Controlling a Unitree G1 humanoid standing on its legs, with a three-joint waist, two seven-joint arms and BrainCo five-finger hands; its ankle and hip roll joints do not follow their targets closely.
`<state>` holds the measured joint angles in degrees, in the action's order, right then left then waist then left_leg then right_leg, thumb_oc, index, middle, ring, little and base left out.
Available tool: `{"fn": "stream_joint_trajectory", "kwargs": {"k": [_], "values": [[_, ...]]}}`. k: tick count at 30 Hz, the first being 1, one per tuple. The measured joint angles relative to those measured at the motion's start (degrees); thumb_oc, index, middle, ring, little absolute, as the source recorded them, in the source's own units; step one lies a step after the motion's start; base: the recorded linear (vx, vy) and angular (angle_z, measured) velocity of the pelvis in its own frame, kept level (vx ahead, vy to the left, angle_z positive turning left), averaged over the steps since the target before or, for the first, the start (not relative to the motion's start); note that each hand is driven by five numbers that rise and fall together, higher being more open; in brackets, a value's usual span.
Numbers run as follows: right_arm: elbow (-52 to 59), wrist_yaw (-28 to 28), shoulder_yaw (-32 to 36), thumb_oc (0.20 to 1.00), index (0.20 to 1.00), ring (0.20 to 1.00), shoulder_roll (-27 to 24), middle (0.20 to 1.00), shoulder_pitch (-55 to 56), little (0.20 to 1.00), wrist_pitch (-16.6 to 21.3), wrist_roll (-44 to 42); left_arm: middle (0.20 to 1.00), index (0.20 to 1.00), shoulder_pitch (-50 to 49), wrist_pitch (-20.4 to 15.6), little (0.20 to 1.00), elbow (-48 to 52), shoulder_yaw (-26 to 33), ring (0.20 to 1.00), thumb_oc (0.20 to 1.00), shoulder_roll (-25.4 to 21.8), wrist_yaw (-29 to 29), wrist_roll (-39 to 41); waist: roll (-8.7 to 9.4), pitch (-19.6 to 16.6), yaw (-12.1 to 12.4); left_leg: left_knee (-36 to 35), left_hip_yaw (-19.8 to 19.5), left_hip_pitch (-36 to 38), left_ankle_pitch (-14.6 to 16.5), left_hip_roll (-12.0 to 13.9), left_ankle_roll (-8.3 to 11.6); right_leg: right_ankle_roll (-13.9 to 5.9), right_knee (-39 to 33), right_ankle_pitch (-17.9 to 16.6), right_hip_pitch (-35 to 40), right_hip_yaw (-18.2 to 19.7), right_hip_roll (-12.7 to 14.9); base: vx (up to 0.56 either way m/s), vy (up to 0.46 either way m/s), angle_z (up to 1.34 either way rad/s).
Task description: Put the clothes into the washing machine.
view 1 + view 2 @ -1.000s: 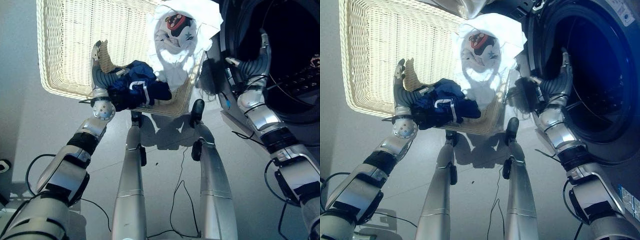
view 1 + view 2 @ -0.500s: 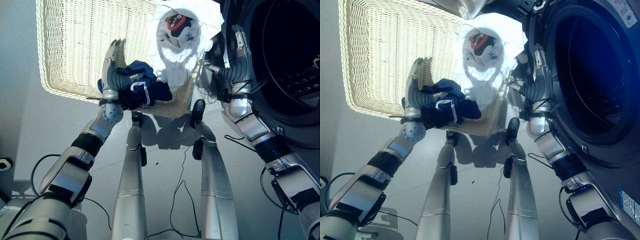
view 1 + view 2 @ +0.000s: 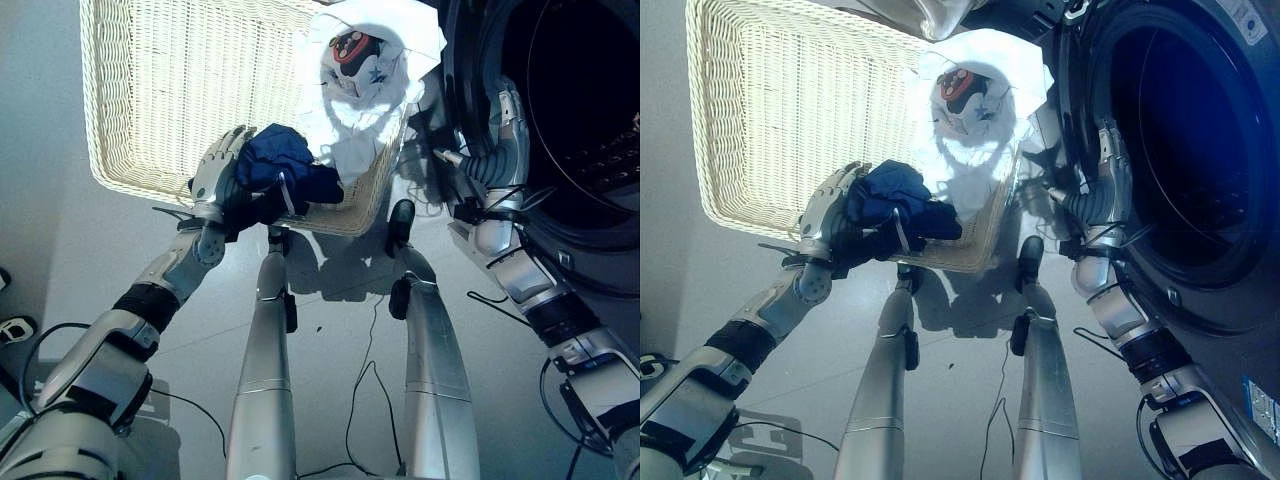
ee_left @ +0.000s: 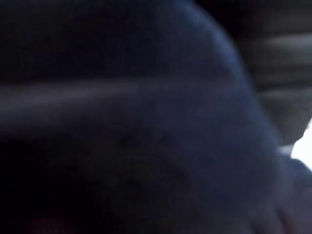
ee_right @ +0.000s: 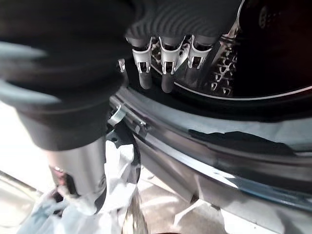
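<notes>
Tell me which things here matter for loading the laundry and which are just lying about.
Job: dark blue garment against the open left hand; white printed garment draped over the wicker basket; washing machine, right hand at its opening.
Lying about: thin black cable on the floor.

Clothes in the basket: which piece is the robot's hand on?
The dark blue garment at the wicker basket's near rim, under the left hand; the white printed garment lies untouched.

Left wrist view blurred by navy garment (image 4: 146,126).
</notes>
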<state>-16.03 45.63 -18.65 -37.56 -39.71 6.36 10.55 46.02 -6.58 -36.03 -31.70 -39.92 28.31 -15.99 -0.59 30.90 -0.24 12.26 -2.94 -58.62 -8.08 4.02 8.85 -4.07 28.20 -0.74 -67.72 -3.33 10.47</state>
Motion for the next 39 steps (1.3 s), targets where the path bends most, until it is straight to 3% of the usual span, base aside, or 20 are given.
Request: {"fn": "stream_joint_trajectory", "kwargs": {"k": [11, 12, 13, 14, 23, 34, 37, 39], "values": [[0.14, -0.10, -0.01, 1.000, 1.000, 1.000, -1.72, 1.000, -1.61, 1.000, -0.02, -0.01, 1.000, 1.000, 2.81, 3.27, 1.000, 1.08, -0.63, 1.000, 1.000, -0.11, -10.25, 3.71, -1.49, -0.34, 0.89, 0.37, 0.11, 0.16, 0.17, 0.04, 0.09, 0.01, 0.46, -0.01, -0.07, 0.41, -0.16, 0.00, 0.000, 0.00], [0.14, -0.10, -0.01, 1.000, 1.000, 1.000, -1.74, 1.000, -1.61, 1.000, -0.02, -0.01, 0.780, 0.780, 2.95, 3.30, 0.780, 1.09, -0.64, 0.780, 0.780, -0.21, -10.78, 3.71, -1.49, -0.34, 0.90, 0.38, 0.13, 0.20, 0.16, 0.05, 0.10, 0.01, 0.49, -0.01, -0.07, 0.43, -0.17, 0.00, 0.000, 0.00], [0.14, -0.11, -0.01, 1.000, 1.000, 1.000, -1.78, 1.000, -1.78, 1.000, -0.02, -0.02, 0.426, 0.426, 3.23, 3.31, 0.426, 1.11, -0.79, 0.426, 0.426, -0.37, -11.57, 3.70, -1.49, -0.34, 0.85, 0.38, 0.18, 0.21, 0.16, 0.05, 0.11, 0.01, 0.49, -0.01, -0.07, 0.48, -0.18, 0.00, 0.000, 0.00], [0.14, -0.12, -0.02, 1.000, 1.000, 1.000, -1.77, 1.000, -1.73, 1.000, -0.02, -0.02, 0.200, 0.200, 3.34, 3.31, 0.200, 1.15, -0.83, 0.200, 0.200, -0.52, -11.92, 3.69, -1.49, -0.34, 0.90, 0.38, 0.18, 0.21, 0.14, 0.05, 0.14, 0.01, 0.48, -0.01, -0.07, 0.49, -0.18, 0.00, 0.000, 0.00], [0.15, -0.19, -0.08, 1.000, 1.000, 1.000, -1.77, 1.000, -3.47, 1.000, -0.02, -0.09, 0.200, 0.200, 7.22, 5.22, 0.200, 1.10, -0.83, 0.200, 0.200, -3.33, -17.16, 3.68, -1.48, -0.34, 0.08, 0.67, 0.19, -0.01, 0.14, 0.04, 0.14, 0.01, 0.24, -0.01, 0.02, 0.50, -0.23, 0.00, 0.000, 0.00], [0.16, -0.06, -0.08, 1.000, 1.000, 1.000, -1.79, 1.000, -3.23, 1.000, -0.01, -0.48, 0.200, 0.200, 7.65, 6.10, 0.200, 0.69, -0.84, 0.200, 0.200, -3.74, -17.93, 3.76, -1.48, -0.34, -0.53, 0.96, 0.18, 0.05, 0.15, 0.07, 0.13, -0.01, -0.07, -0.23, 0.32, 0.50, -0.28, 0.00, 0.000, 0.00], [0.21, -0.04, -0.07, 1.000, 1.000, 1.000, -1.75, 1.000, -2.75, 1.000, 0.02, -0.88, 0.200, 0.200, 6.79, 4.92, 0.200, 0.71, -0.59, 0.200, 0.200, -3.64, -16.89, 7.52, -1.48, -0.34, -0.49, 1.04, 0.18, 0.05, 0.15, 0.07, 0.13, -0.01, -0.04, -0.26, 0.34, 0.50, -0.29, 0.00, 0.000, 0.00], [1.04, -0.01, 0.04, 1.000, 1.000, 1.000, -1.69, 1.000, -1.85, 1.000, 0.87, -5.50, 0.200, 0.200, 3.37, 1.36, 0.200, 1.08, 2.23, 0.200, 0.200, -1.97, -14.50, 14.92, -1.48, -0.34, -0.53, 0.98, 0.18, 0.04, 0.17, 0.08, 0.14, -0.01, -0.15, -0.26, 0.35, 0.50, -0.31, 0.00, 0.000, 0.00]]}}
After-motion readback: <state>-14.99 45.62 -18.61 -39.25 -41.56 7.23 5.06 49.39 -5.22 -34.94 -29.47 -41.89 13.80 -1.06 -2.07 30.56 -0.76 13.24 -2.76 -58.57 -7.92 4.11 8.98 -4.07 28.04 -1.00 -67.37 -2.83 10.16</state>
